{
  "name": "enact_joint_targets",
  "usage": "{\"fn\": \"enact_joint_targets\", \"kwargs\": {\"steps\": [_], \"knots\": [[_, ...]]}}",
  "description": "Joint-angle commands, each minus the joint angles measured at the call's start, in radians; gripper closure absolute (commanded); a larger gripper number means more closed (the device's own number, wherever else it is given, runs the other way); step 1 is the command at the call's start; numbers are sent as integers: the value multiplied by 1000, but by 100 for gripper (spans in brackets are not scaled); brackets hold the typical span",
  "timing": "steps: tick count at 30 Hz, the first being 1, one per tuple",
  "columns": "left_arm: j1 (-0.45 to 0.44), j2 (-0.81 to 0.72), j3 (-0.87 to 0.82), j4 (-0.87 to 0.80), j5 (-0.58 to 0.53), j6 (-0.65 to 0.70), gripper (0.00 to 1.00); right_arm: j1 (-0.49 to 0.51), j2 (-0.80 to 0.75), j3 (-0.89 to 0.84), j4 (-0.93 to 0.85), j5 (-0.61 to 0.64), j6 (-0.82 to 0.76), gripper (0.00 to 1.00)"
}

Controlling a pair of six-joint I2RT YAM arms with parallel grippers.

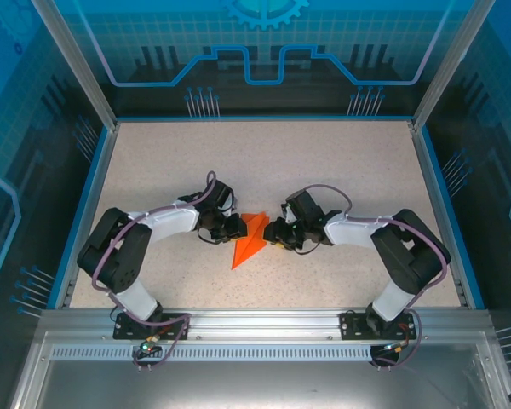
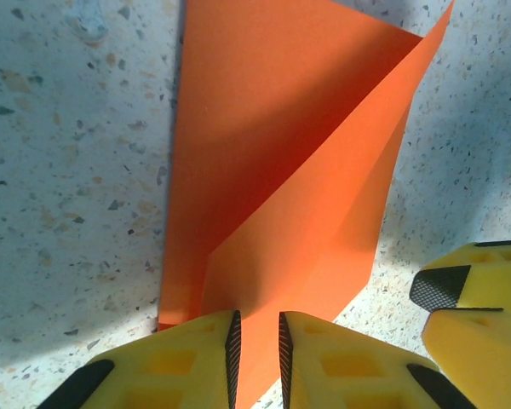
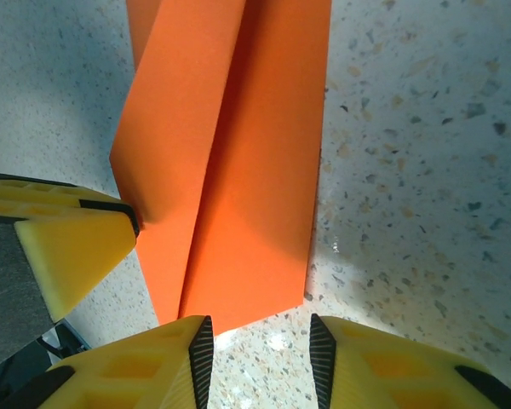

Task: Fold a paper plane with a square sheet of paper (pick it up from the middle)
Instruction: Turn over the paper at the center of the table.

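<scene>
Paper [image 1: 249,243]: your folded wedge, centre frame, on worktop [image 1: 324,162].
Left jaws: slightly parted at its edge.
Right jaws: released.

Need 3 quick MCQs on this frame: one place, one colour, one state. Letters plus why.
1. Where is the paper?
A between the left gripper and right gripper
B at the far edge
C beside the left arm's base

2. Paper colour?
A blue
B orange
C white

3. Right gripper state?
A shut on the paper
B open
C shut on nothing

1 A: top view shows it mid-table between both fingertips.
2 B: orange in every view.
3 B: its fingers stand apart at the paper's edge.
</scene>
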Motion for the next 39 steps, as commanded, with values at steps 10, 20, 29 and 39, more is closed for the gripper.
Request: {"fn": "enact_joint_targets", "kwargs": {"steps": [10, 20, 29, 39], "knots": [[7, 41, 19, -25, -10, 34, 78, 34, 69, 30, 47, -19, 34, 61], [7, 51, 10, -31, -13, 35, 79, 33, 92, 43, 59, -6, 63, 61], [8, 54, 0, -29, -11, 32, 80, 31, 86, 27, 135, -16, 97, 62], [7, 37, -2, -26, -14, 21, 82, 28, 130, 45, 204, -33, 90, 62]]}}
